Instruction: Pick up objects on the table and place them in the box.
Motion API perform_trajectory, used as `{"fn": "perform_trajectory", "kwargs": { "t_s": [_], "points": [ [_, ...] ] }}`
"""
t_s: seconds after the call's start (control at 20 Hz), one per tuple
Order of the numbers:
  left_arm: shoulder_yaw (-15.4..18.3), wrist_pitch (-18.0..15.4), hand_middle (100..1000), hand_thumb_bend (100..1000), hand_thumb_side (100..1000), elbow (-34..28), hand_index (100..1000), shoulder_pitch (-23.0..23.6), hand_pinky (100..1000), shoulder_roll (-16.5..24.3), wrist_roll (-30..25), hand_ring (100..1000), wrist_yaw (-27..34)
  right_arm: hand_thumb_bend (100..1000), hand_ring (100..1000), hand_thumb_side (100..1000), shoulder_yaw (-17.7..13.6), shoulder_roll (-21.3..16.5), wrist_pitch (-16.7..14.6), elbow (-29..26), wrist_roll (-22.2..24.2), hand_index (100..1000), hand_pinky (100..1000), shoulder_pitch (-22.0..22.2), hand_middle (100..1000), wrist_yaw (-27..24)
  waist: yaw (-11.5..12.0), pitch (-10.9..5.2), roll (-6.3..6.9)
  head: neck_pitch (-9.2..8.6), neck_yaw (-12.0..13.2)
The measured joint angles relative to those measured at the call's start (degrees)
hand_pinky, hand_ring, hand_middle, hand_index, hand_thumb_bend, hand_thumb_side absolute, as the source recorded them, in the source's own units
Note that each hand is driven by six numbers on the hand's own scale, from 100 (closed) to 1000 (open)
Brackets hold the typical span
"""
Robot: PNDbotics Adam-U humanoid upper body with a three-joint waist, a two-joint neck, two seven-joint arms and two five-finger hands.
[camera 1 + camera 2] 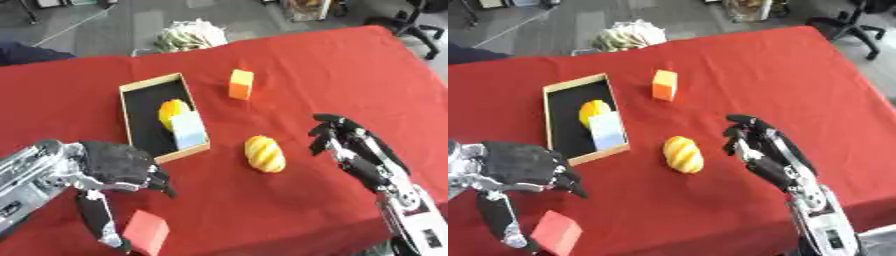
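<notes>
A shallow wooden box (pixel 126 112) with a black floor lies left of centre on the red table; inside it are a yellow-orange fruit (pixel 171 110) and a pale blue block (pixel 189 129). A yellow ridged bread-like object (pixel 264 154) lies on the cloth right of the box. An orange block (pixel 241 84) stands further back. A red block (pixel 146 232) sits near the front edge. My left hand (pixel 118 167) hovers open just above and left of the red block, thumb reaching down beside it. My right hand (pixel 346 140) is open to the right of the yellow object, holding nothing.
The red cloth (pixel 332 65) covers the table, whose right edge drops off near an office chair (pixel 416 22). A pale bundle (pixel 188 35) lies beyond the far edge. A dark sleeve (pixel 22 52) shows at the far left.
</notes>
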Motion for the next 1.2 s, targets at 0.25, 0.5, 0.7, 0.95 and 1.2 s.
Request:
{"fn": "perform_trajectory", "kwargs": {
  "t_s": [0.25,0.5,0.7,0.95,1.2],
  "points": [
    [0.68,-0.02,599,489,360,0.45,788,1.19,766,-0.41,0.02,624,-1.87,100,561,408,-0.01,0.0,0.01,0.01,-0.01,833,540,0.0,615,0.0,-0.09,0.0,0.0,0.0,-0.08],
    [2.75,0.24,471,153,309,0.35,673,1.51,686,-1.16,-0.24,510,1.2,100,561,407,-0.02,0.0,0.02,0.14,-0.02,834,540,0.0,615,0.0,0.07,0.0,0.0,0.0,-0.24],
    [3.54,0.0,436,100,294,0.03,637,1.58,669,-1.16,0.0,483,4.77,100,561,407,-0.02,0.0,0.02,0.26,-0.03,833,540,0.0,614,0.0,0.09,0.0,0.0,0.0,-0.44],
    [6.9,1.58,435,173,309,-0.35,634,1.28,669,-0.97,1.09,485,6.25,100,561,407,-0.04,0.0,0.03,0.29,-0.06,834,540,0.01,614,0.0,0.49,0.0,0.0,0.0,-0.57],
    [11.78,6.97,441,291,342,4.17,632,-2.04,663,-0.7,5.75,496,1.77,100,560,406,-0.05,0.0,0.03,0.31,-0.07,834,539,0.03,613,0.0,0.59,0.0,0.0,0.0,-0.85]
  ]
}}
